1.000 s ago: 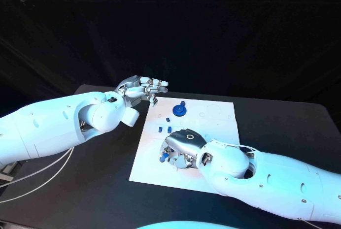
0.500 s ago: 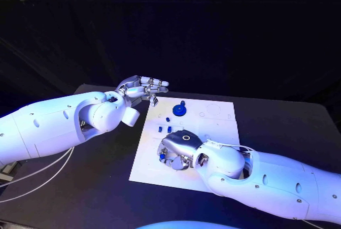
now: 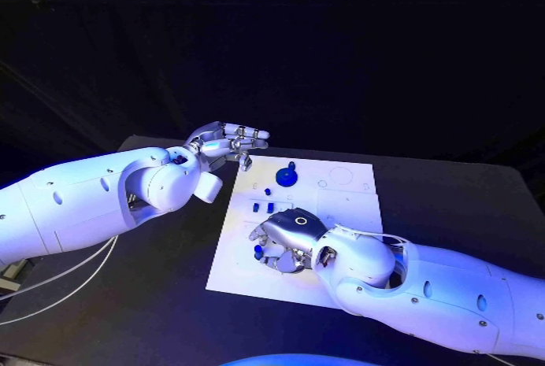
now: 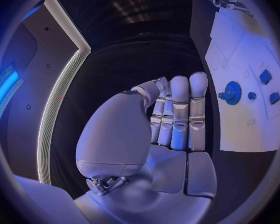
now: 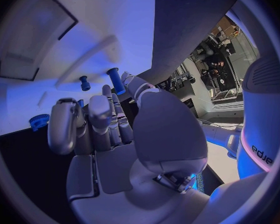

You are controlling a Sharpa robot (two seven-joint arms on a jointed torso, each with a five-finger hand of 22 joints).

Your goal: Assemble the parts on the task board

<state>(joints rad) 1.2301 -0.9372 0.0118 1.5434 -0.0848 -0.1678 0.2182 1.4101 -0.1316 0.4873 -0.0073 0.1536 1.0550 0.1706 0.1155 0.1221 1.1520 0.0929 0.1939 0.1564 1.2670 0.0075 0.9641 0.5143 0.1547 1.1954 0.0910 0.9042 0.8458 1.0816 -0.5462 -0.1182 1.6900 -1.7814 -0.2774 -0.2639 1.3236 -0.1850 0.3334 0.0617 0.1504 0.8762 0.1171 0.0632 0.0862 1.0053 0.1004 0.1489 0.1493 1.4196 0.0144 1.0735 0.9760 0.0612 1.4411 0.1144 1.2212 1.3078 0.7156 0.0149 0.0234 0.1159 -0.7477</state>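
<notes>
Blue plastic peg (image 5: 115, 79) by the right robot hand (image 3: 284, 242) looks light, stiff, slick — best pinched at its shaft; fingers curled, grip unclear — left robot hand (image 3: 228, 142) curled empty.

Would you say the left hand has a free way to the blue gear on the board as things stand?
Probably yes: the left hand hovers beside the task board's far corner, nothing lies between it and the blue gear, and the right hand works nearer the robot.

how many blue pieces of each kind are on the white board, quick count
gear: 1
square blocks: 2
small round peg: 1
cylinders: 2
total: 6 blue pieces in sight on the board
</notes>
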